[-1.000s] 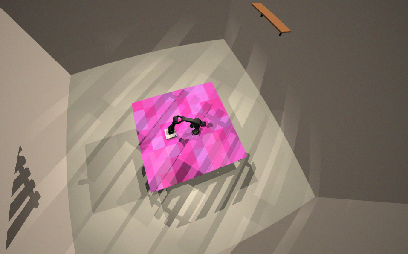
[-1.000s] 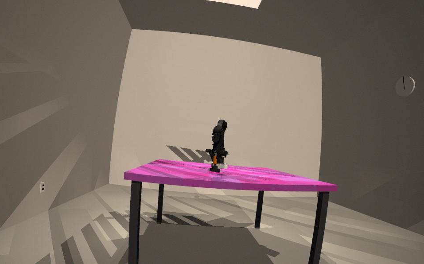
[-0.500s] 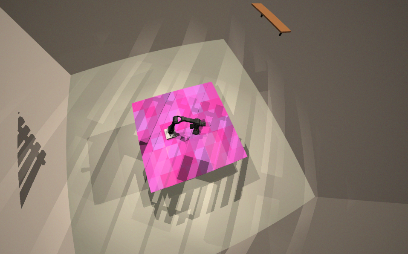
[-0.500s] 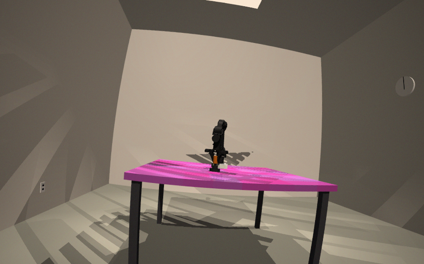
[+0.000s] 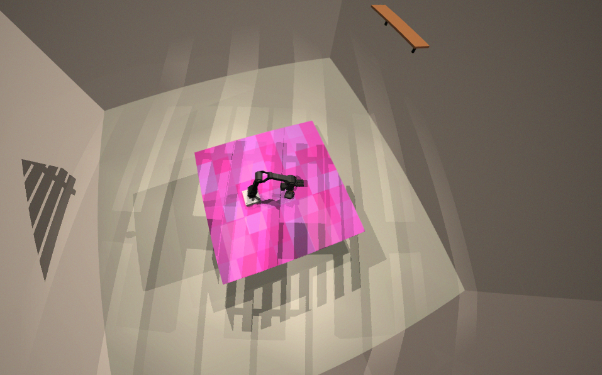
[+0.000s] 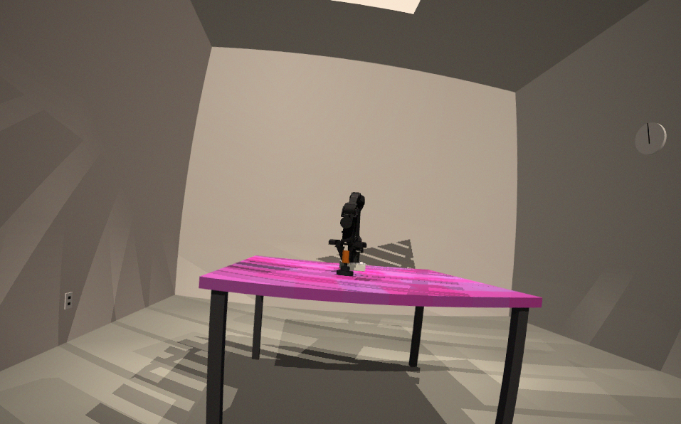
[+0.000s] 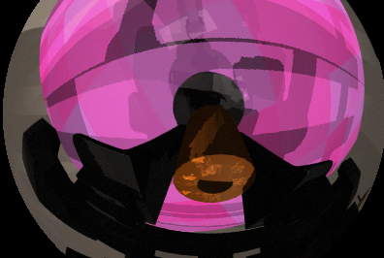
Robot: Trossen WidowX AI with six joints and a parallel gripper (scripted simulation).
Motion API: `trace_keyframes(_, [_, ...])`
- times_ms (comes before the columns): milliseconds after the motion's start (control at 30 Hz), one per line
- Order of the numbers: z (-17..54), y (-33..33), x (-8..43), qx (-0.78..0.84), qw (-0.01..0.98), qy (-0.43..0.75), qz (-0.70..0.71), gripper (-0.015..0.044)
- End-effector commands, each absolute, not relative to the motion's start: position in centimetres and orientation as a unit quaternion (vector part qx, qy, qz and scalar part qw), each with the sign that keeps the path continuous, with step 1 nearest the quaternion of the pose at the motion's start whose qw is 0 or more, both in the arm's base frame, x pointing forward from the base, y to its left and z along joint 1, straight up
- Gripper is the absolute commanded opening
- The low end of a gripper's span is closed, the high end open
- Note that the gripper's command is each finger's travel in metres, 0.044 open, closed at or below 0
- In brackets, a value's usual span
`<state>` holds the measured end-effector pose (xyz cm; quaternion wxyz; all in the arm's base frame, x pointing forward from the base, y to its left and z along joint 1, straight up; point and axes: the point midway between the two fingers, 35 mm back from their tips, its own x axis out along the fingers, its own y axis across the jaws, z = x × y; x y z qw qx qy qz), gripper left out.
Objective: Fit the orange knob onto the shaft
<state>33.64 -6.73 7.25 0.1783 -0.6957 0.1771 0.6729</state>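
My gripper point(image 6: 346, 257) point(image 7: 210, 133) is shut on the orange knob point(image 6: 346, 255) point(image 7: 185, 179) and holds it upright above the round dark pedestal point(image 6: 344, 273) point(image 7: 208, 80). In the wrist view the knob's near end shows a dark D-shaped opening. In the exterior view a short dark upright part shows between the knob and the pedestal's base. The shaft itself is hidden in the wrist view by the knob. I cannot tell whether the knob's lower end touches the shaft or sits partly over it. The shaft's flat side is not visible.
The pink patchwork table point(image 5: 251, 265) point(image 6: 464, 294) carries the arm and the pedestal. The arm's white base plate point(image 5: 249, 202) point(image 6: 360, 267) is at the left in the top view and behind the pedestal in the exterior view. Striped shadows cross the table.
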Motion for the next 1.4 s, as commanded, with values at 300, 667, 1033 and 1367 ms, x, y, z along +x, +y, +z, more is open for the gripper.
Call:
trace_keyframes(300, [7.11, -6.72, 33.65, -0.698, 0.177, 0.175, 0.671, 0.0])
trace_keyframes(667, [7.56, -6.66, 33.3, -0.697, 0.18, 0.178, 0.671, 0.0])
trace_keyframes(1033, [7.68, -6.68, 33.29, -0.616, 0.373, 0.363, 0.591, 0.0])
trace_keyframes(1367, [7.47, -6.8, 33.55, -0.451, 0.561, 0.544, 0.431, 0.0])
